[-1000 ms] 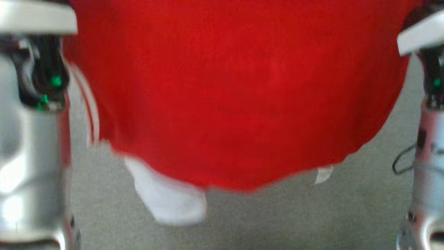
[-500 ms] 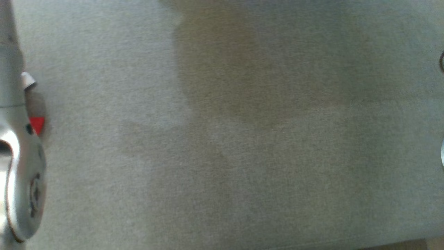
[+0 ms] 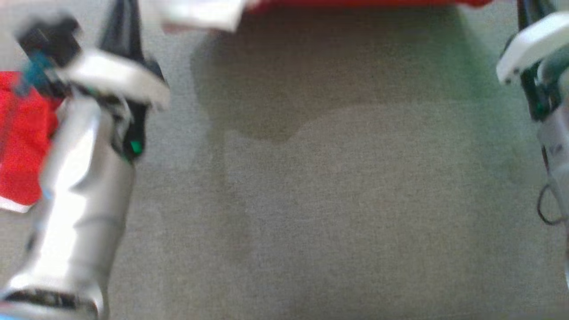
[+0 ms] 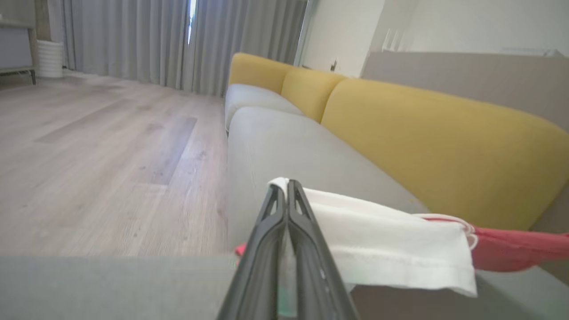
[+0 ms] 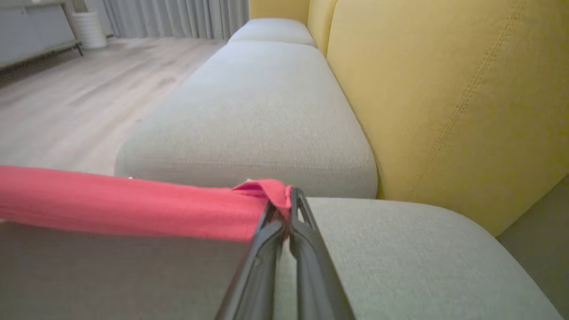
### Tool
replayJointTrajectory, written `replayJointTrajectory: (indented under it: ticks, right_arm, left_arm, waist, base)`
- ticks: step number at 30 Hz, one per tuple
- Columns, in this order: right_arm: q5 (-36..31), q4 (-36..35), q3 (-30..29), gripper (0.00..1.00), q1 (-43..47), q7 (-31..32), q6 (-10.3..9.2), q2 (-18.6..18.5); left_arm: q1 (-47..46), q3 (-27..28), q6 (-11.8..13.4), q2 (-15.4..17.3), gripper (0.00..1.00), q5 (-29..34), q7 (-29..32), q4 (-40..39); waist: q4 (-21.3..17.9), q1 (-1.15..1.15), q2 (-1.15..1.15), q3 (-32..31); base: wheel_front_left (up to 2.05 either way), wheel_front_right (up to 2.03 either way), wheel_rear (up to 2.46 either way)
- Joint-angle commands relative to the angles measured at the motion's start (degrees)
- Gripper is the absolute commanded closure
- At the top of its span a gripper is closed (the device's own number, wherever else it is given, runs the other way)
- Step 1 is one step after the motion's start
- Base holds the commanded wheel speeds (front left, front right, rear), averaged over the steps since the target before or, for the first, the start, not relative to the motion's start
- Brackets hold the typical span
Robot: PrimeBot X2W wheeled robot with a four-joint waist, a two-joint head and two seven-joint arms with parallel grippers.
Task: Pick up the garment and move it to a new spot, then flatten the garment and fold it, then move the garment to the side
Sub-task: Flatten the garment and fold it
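Compared with a second ago, the red garment (image 3: pixel 24 133) no longer spreads across the head view; half a second ago that view held mostly bare grey cushion, so the camera itself has swung. Now red cloth runs as a thin strip along the top edge of the head view, with a white sleeve (image 3: pixel 195 15) at the upper left and another red fold with a white hem behind the left arm (image 3: pixel 84 200), toward the left edge of the seat cushion (image 3: pixel 311 200). A soft shadow (image 3: pixel 266 89) lies on the cushion under the strip; whether the cloth touches the cushion there I cannot tell. In the left wrist view the left gripper (image 4: pixel 284 184) has its dark fingers pressed together on the end of the white sleeve, which drapes off to the right into the red body. In the right wrist view the right gripper (image 5: pixel 286 200) is pinched shut on a bunched red edge, and the cloth stretches away to the left as a taut band. The right arm (image 3: pixel 553 133) stands by the cushion's right edge. Yellow backrests (image 4: pixel 444 146) rise behind the grey seats, with a pale wood floor (image 4: pixel 111 155) and grey curtains (image 4: pixel 133 40) beyond.
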Motion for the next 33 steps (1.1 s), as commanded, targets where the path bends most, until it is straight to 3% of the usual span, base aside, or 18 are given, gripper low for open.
replayJointTrajectory:
  ticks: [1,7,17,26,33]
  right_arm:
    - [1.1,-1.1,1.8,1.0,0.4,1.3,-0.04,-1.4]
    - [7.5,-1.7,11.2,1.0,7.5,9.7,-0.04,-4.4]
    - [19.9,-12.2,25.7,1.0,17.7,18.4,-0.04,-12.8]
    - [28.3,-18.5,31.5,1.0,23.6,22.6,-0.04,-18.5]
    - [34.0,-23.4,33.2,1.0,28.1,25.8,-0.04,-21.6]
  left_arm:
    - [0.2,0.6,0.1,3.1,1.0,-0.8,-0.3,-2.9]
    - [11.5,-5.0,0.1,5.5,1.0,-2.8,1.8,-8.1]
    - [24.7,-9.8,0.1,11.8,1.0,-6.4,9.8,-19.3]
    - [33.3,-11.9,0.3,15.9,1.0,-8.9,16.5,-28.9]
    - [39.4,-12.8,2.2,18.1,1.0,-10.6,20.1,-35.7]
  waist:
    - [0.5,0.01,0.0,-1.1]
    - [0.8,0.01,0.0,-4.6]
    - [0.9,0.01,0.0,-10.9]
    - [1.0,0.01,0.0,-14.6]
    - [0.7,0.01,0.0,-17.9]
  base:
    - [0.0,0.0,0.0]
    - [0.0,0.0,0.0]
    - [0.0,0.0,0.0]
    - [0.0,0.0,0.0]
    - [0.0,0.0,0.0]
